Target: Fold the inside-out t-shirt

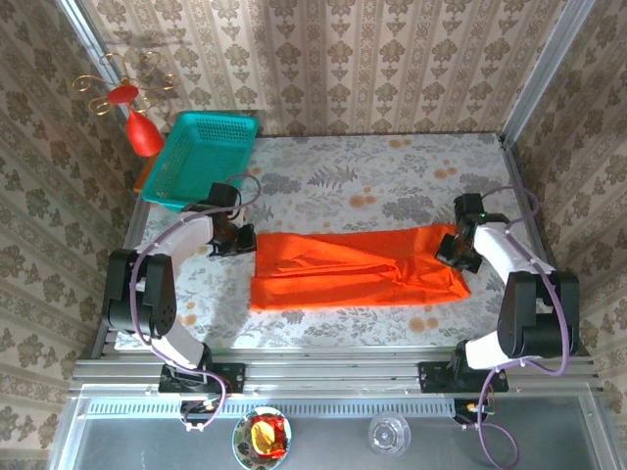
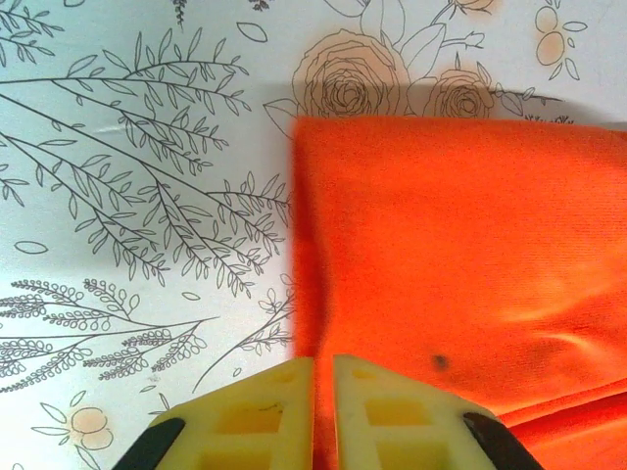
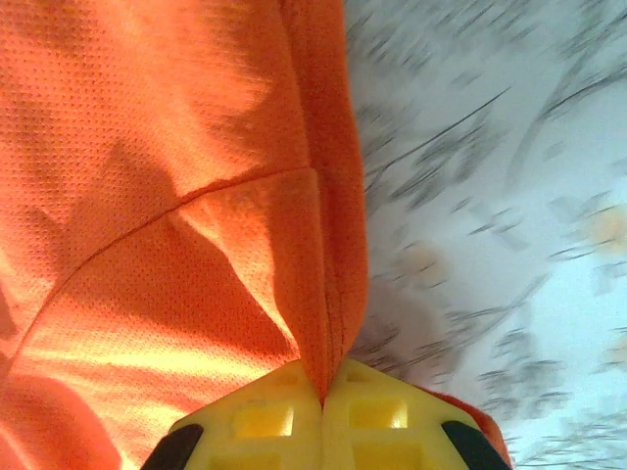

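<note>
T-shirt position: I am seeing the inside-out t-shirt (image 1: 353,269) lying flat as a wide band on the floral table (image 1: 392,166), reaching from one arm to the other, nearer the arm bases than the teal basket (image 1: 201,157).
Left gripper: the left gripper (image 2: 323,364) is closing at the shirt's left edge, jaws almost together.
Right gripper: the right gripper (image 3: 323,380) is clamping a fold at the shirt's right end, jaws closed on the cloth.
</note>
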`<state>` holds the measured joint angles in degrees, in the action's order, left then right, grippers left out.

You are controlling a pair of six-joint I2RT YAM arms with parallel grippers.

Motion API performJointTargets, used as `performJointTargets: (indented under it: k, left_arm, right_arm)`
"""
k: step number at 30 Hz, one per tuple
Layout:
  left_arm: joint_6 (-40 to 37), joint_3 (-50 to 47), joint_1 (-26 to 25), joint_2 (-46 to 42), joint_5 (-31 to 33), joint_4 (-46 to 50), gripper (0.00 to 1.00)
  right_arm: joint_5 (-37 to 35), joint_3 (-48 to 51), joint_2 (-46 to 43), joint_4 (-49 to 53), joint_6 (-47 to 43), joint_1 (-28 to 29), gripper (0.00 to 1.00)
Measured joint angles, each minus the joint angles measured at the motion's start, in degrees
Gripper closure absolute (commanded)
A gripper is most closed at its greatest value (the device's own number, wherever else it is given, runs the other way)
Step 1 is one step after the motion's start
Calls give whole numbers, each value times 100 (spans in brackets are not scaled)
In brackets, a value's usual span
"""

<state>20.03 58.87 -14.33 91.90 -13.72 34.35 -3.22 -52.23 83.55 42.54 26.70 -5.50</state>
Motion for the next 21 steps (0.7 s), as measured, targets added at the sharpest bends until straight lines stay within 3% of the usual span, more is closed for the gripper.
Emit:
performJointTargets:
  k: [5,10,15,21]
  left_arm:
    - [197,-103,-205,2,-101,-72,90]
    - [490,-116,-831,170,-175,-284,93]
    - [820,-116,-1379,623,-328,-614,96]
    - [1097,-107,-1735,953,-433,-929,98]
  right_arm:
    - [-975,-562,254,433,-278,-472,100]
    - [-1655,-1005,256,743,-428,-540,100]
    - [-1725,-1222,-42,1049,-520,-125,100]
    - [-1381,-1364,-131,1499,-398,1021,100]
